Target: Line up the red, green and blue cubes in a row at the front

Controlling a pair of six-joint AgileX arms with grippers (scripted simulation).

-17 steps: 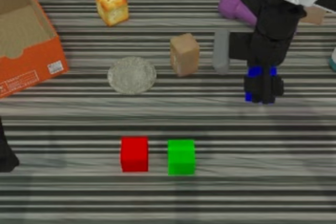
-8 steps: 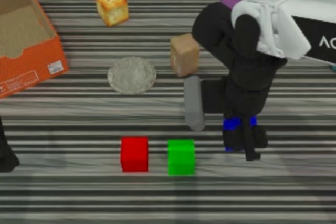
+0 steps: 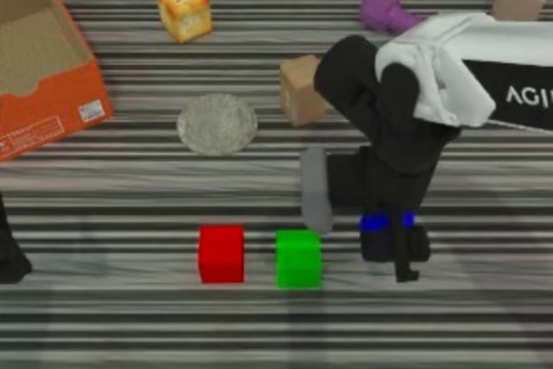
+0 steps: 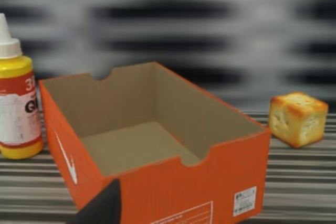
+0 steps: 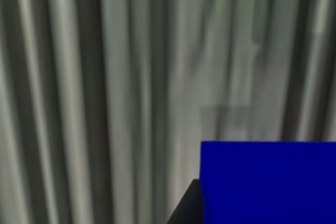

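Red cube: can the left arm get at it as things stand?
Probably yes. The red cube stands in the open, apart from the green cube; the left arm is parked at the table's left edge with nothing between.

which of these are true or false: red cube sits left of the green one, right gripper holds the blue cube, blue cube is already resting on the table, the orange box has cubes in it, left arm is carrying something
1. The red cube sits left of the green cube: true.
2. The right gripper holds the blue cube: true.
3. The blue cube is resting on the table: cannot be confirmed; it is in the gripper, right of the green cube.
4. The orange box has cubes in it: false, it is empty.
5. The left arm is carrying something: false, it sits parked at the table's left edge with nothing held in view.
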